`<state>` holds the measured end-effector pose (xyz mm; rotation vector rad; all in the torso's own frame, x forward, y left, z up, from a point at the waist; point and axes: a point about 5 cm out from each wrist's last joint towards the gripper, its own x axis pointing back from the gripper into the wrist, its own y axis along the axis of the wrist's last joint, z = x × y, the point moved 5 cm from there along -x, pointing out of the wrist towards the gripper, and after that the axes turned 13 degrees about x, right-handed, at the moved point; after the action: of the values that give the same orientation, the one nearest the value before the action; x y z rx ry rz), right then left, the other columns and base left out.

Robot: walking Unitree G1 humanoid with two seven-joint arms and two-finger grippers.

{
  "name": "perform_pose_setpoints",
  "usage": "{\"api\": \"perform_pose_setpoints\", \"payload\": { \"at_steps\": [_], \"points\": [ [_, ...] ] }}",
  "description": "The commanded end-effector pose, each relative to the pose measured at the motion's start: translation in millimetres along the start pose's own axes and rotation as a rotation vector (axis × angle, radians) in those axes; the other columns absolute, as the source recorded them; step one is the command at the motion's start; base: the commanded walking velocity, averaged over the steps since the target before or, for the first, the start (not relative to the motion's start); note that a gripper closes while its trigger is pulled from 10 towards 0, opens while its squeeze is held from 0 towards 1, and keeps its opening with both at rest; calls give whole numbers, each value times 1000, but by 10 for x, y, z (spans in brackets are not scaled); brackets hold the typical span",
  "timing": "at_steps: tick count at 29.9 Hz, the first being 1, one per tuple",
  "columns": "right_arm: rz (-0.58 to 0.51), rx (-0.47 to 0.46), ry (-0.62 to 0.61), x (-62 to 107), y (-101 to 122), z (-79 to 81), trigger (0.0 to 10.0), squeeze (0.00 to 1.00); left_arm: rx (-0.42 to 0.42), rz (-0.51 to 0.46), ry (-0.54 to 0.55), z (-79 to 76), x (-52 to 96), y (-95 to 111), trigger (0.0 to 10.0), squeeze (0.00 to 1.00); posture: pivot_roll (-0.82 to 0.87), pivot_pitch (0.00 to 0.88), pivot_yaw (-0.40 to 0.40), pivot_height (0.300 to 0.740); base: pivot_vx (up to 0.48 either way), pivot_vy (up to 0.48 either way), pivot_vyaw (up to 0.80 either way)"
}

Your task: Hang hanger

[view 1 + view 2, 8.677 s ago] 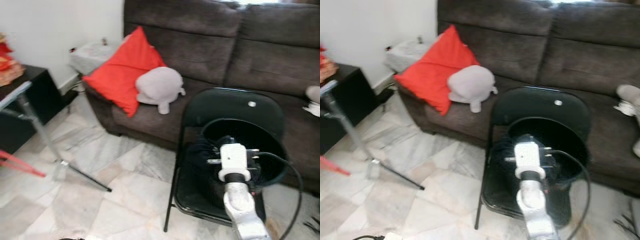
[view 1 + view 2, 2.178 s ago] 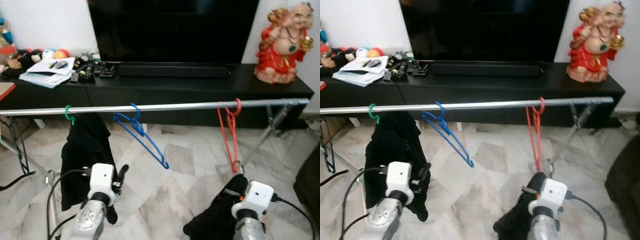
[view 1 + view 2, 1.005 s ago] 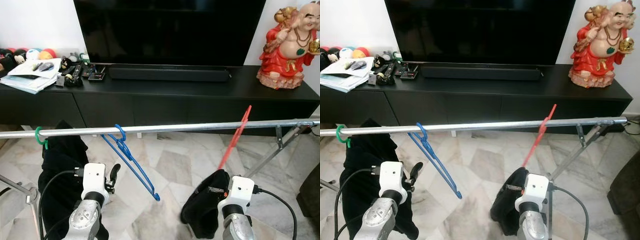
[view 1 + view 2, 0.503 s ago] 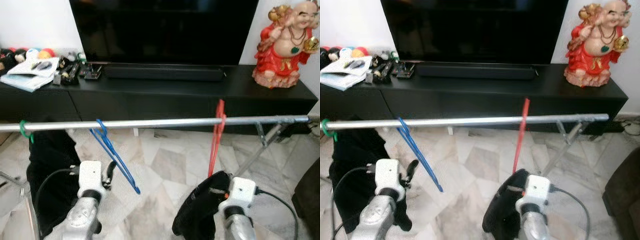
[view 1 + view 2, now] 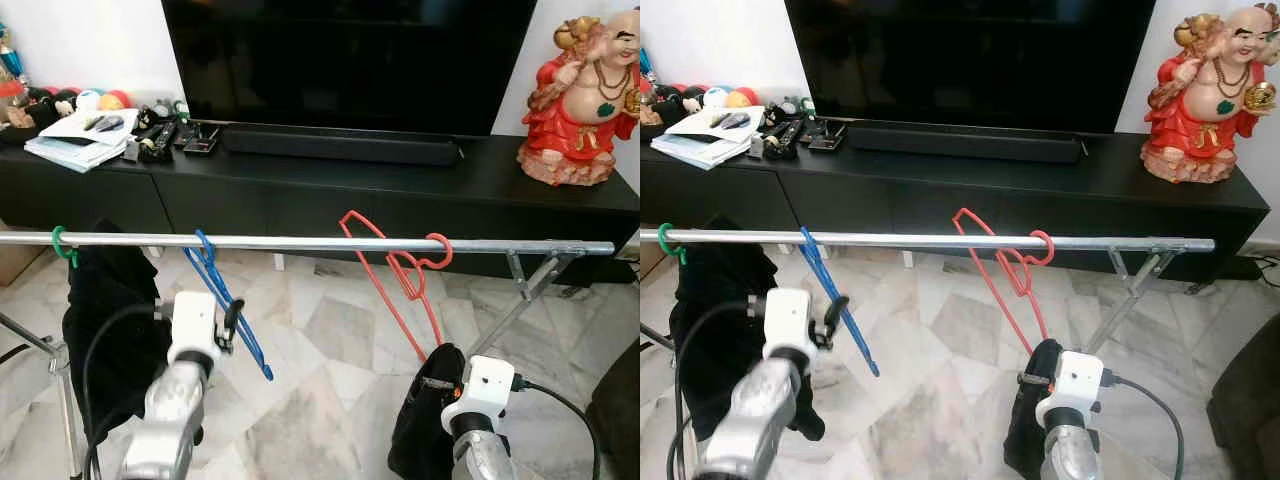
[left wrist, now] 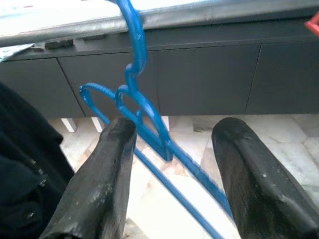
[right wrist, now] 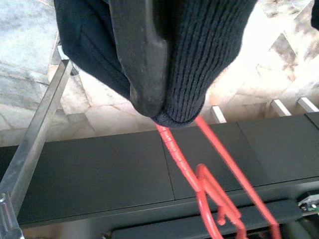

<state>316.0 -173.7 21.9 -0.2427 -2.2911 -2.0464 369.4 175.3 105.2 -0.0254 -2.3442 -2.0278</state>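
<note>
The red hanger (image 5: 400, 280) has its hook over the metal rail (image 5: 300, 243), right of the middle, with its body swung out to the left and a dark knit garment (image 5: 420, 425) draped on its lower end. The right gripper (image 7: 159, 107) is clamped on that garment and the hanger's lower end, low in front of the rail. The left gripper (image 6: 172, 164) has its fingers spread apart (nothing between them), just in front of the blue hanger (image 5: 225, 300) hanging further left. A black garment (image 5: 105, 310) hangs on a green hook (image 5: 62, 243) at the rail's left end. Behind stand a black cabinet (image 5: 330, 190) with a television (image 5: 350, 60) and a red figurine (image 5: 585, 100).
</note>
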Motion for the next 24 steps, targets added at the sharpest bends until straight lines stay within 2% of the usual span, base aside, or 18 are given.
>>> {"api": "perform_pose_setpoints", "payload": {
  "at_steps": [1,5,9,11,17,24],
  "points": [
    [-20,-3,10,-30,57,27,10000,0,-37,60,-10,-37,-74,-48,10000,0,-88,78,30,740,0,0,0],
    [-19,-2,18,-39,60,45,10000,0,-68,93,-8,-69,-178,-30,10000,0,-88,79,31,740,0,0,0],
    [-14,2,36,-48,55,90,10000,0,-81,184,78,2,-324,-70,10000,0,-91,78,33,740,0,0,0],
    [-14,5,43,-49,52,101,10000,0,-69,198,92,-7,-367,-67,10000,0,-92,79,34,740,0,0,0],
    [-12,7,53,-56,51,117,10000,0,-87,264,179,60,-415,-135,10000,0,-93,81,35,740,0,0,0],
    [-14,9,62,-62,53,129,10000,0,-32,261,225,51,-465,-128,10000,0,-95,83,34,740,0,0,0]
  ]
}}
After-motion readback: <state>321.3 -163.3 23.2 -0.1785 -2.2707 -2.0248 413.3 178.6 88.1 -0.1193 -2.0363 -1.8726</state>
